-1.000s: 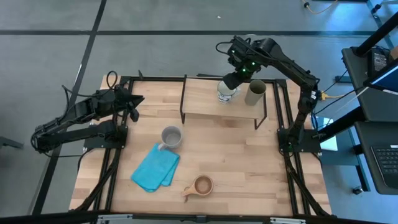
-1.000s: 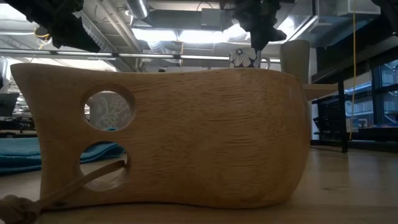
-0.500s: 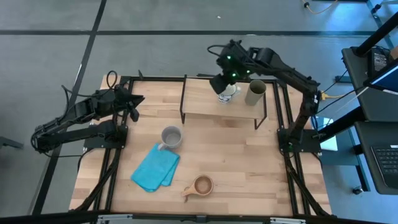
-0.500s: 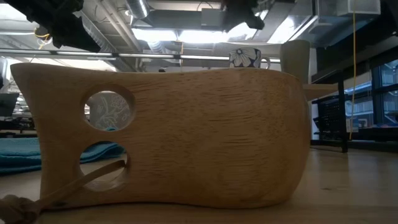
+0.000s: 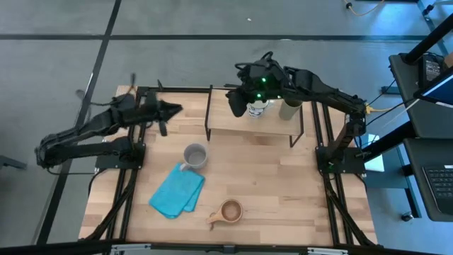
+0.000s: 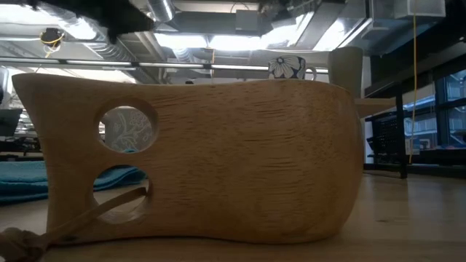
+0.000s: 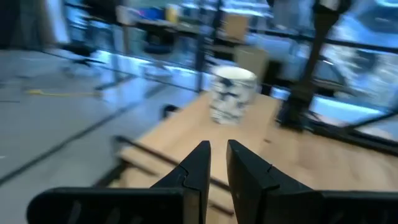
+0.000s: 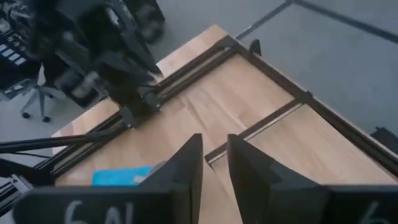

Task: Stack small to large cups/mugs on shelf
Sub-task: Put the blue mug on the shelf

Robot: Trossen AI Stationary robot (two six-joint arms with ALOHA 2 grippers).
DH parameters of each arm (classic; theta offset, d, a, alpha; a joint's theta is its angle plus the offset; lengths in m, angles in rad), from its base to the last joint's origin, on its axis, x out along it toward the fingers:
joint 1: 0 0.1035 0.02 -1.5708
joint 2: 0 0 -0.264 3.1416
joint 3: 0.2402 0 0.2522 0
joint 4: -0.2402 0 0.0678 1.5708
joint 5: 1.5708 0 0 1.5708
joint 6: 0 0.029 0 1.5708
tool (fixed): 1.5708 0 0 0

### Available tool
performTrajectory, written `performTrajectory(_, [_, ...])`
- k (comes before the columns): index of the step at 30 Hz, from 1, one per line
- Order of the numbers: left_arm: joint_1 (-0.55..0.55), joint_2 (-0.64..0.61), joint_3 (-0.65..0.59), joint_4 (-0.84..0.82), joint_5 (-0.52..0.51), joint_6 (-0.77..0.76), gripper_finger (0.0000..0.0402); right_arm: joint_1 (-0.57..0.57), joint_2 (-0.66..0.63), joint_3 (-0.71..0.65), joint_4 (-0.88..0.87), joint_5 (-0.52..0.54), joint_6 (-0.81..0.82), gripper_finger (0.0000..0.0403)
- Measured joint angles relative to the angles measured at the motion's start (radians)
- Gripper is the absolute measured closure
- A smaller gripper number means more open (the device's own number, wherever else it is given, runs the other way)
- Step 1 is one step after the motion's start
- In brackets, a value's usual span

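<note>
One camera looks straight down on the worktop point(image 5: 269, 177); another sits level, right against the wooden cup point(image 6: 196, 160), also seen from above point(image 5: 230, 210).

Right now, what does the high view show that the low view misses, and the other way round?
Only the high view shows the grey mug and the blue cloth in full, the shelf top and both arms. Only the low view shows the wooden cup side-on, filling the frame, and the white mug's floral print. Both share the wooden cup, the white mug and the green tumbler.
</note>
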Motion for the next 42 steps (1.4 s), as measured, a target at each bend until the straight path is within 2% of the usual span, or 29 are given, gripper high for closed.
performTrajectory(5, [0.001, 0.206, 0.008, 0.186, 0.086, -0.008, 0.0355, 0.08, -0.033, 0.0, 0.012, 0.128, 0.001, 0.0327])
performTrajectory(8, [0.0, 0.323, 0.062, 0.238, 0.135, 0.003, 0.0355, 0.13, -0.058, 0.0, 0.034, 0.223, 0.0, 0.0327])
performTrajectory(17, [0.001, 0.706, 0.365, 0.237, 0.218, 0.114, 0.0355, 0.227, -0.132, 0.001, 0.044, 0.392, 0.001, 0.0327])
performTrajectory(22, [0.021, 0.88, 0.496, 0.193, 0.242, 0.112, 0.0355, 0.256, -0.163, 0.0, 0.033, 0.457, -0.012, 0.0327])
performTrajectory(24, [0.035, 0.929, 0.516, 0.164, 0.254, 0.105, 0.0355, 0.264, -0.173, 0.0, 0.03, 0.48, -0.03, 0.0327])
performTrajectory(28, [0.055, 1.006, 0.532, 0.158, 0.365, 0.083, 0.0355, 0.272, -0.189, 0.0, 0.021, 0.51, -0.054, 0.0327])
performTrajectory(30, [0.057, 1.03, 0.538, 0.173, 0.387, 0.077, 0.0355, 0.272, -0.195, 0.0, 0.016, 0.53, -0.067, 0.0327])
performTrajectory(34, [0.045, 1.067, 0.558, 0.179, 0.391, 0.083, 0.0367, 0.272, -0.201, 0.0, 0.005, 0.534, -0.092, 0.0327])
performTrajectory(38, [0.039, 1.093, 0.586, 0.187, 0.392, 0.085, 0.0395, 0.272, -0.206, 0.0, 0.005, 0.539, -0.109, 0.0327])
performTrajectory(42, [0.043, 1.116, 0.609, 0.191, 0.387, 0.1, 0.0399, 0.272, -0.21, 0.0, 0.004, 0.55, -0.112, 0.0327])
